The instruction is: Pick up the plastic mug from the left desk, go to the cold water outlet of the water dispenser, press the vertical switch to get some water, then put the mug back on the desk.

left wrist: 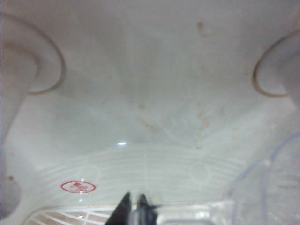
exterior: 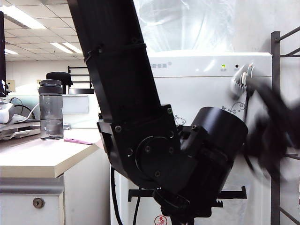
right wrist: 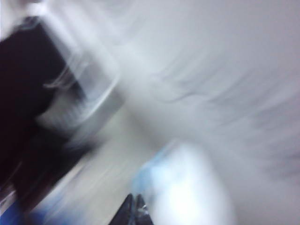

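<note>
My left arm (exterior: 154, 150) fills the middle of the exterior view and reaches down in front of the water dispenser (exterior: 201, 89). In the left wrist view my left gripper (left wrist: 133, 202) is shut on the plastic mug (left wrist: 267, 187), which shows as clear curved plastic beside the fingertips, inside the dispenser's white alcove. Two round tap bases (left wrist: 28, 61) (left wrist: 281, 65) hang overhead; I cannot tell which is the cold water outlet. My right gripper (right wrist: 134, 202) is shut, next to a pale blue blur. The right arm (exterior: 272, 136) is a dark smear. The vertical switch cannot be made out.
The left desk (exterior: 42, 157) carries a smoky-grey bottle (exterior: 51, 110) and a pink strip (exterior: 77, 140). A big clear bottle (exterior: 187, 23) tops the dispenser. A slotted drip tray (left wrist: 61, 218) lies under the mug, and a red round sticker (left wrist: 78, 186) is on the alcove's back wall. A metal rack (exterior: 275, 93) stands at the right.
</note>
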`<state>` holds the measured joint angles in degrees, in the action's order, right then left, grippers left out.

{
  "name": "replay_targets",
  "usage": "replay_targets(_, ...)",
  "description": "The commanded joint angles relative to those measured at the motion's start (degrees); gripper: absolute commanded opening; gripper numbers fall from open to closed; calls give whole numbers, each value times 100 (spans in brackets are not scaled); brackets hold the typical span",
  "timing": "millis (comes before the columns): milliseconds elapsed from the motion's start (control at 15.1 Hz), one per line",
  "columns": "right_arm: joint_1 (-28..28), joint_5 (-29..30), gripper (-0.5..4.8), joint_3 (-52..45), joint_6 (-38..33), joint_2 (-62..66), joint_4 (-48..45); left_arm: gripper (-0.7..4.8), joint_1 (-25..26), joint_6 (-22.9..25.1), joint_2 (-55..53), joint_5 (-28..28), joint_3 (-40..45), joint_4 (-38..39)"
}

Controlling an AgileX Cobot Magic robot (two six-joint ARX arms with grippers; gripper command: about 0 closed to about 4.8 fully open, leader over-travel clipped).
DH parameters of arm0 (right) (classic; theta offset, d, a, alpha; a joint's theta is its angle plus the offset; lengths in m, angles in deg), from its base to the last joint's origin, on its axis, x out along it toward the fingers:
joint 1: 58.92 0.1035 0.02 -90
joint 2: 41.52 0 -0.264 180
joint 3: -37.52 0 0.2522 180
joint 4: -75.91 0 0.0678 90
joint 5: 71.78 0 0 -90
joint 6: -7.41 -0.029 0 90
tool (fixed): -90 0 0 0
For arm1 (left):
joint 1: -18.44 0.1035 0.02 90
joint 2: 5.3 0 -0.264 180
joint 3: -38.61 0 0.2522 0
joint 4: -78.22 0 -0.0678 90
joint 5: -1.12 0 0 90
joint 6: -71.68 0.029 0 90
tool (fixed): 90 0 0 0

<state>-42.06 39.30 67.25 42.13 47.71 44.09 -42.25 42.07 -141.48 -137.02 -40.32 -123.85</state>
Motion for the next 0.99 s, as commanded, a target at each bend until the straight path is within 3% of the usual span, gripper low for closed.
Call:
replay_targets(66,-17,-37,-1,-59,-66,48,501,-5,-2,-44,28,-114,-42,-192)
replay_targets(398,-20,-57,-1,-66,-245,-122,192,-5,-2,-42,28,-114,-42,-184)
replay_targets(796,-24,-85,-1,-68,-299,-1521,1423,-5,0,-44,28,-114,-42,-170)
replay_targets(994,-35,-214,-1,-59,-299,-1937,1526,-5,-2,-44,28,-114,-42,-170)
